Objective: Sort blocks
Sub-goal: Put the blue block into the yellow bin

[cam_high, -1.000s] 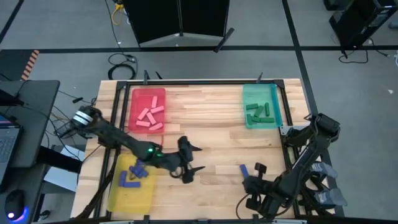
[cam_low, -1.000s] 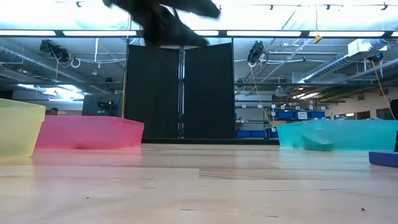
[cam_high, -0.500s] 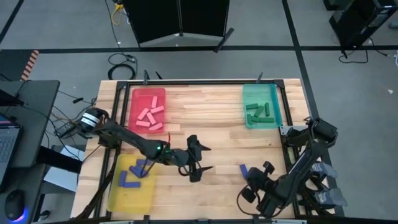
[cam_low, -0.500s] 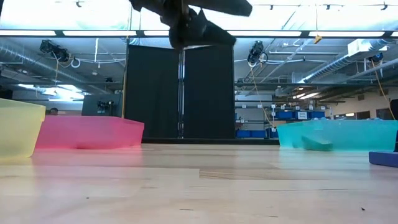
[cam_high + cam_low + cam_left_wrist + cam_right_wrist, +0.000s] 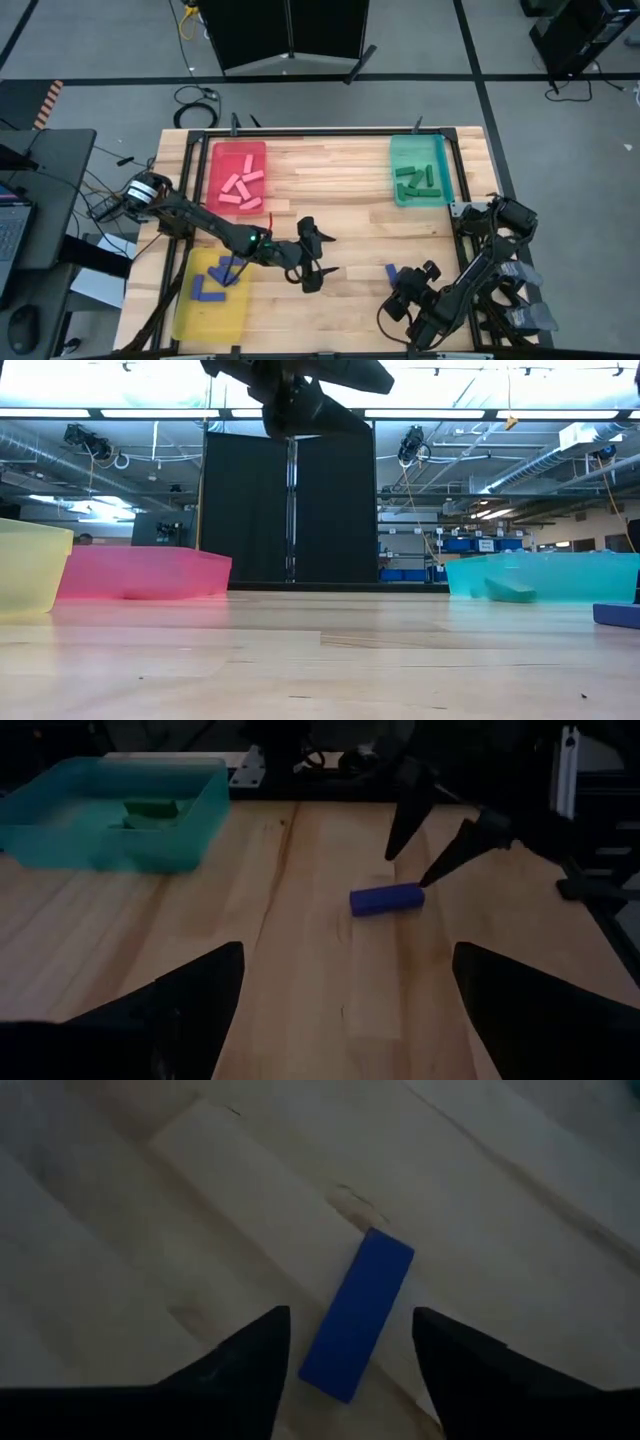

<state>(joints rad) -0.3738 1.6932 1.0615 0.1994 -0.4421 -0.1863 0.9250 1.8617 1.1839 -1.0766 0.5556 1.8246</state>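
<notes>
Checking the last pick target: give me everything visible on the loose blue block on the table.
The blue block is a small flat rectangular bar, solid matte blue, plastic by the look. It lies flat and alone on the bare wooden table, outside every tray, near the right front. The right claw hovers open above it, one finger to each side; nothing is seen touching it but the table.

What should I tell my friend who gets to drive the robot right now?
Left gripper: open, empty, above the middle of the table, facing the last loose block.
Right gripper: open, fingers on either side of the blue block, which lies flat on the wood near the table's front right; not gripped yet.
Done: pink blocks are in the red tray, green blocks in the teal tray, several blue blocks in the yellow tray.
Left: probably close on that one blue block and take it to the yellow tray.
</notes>
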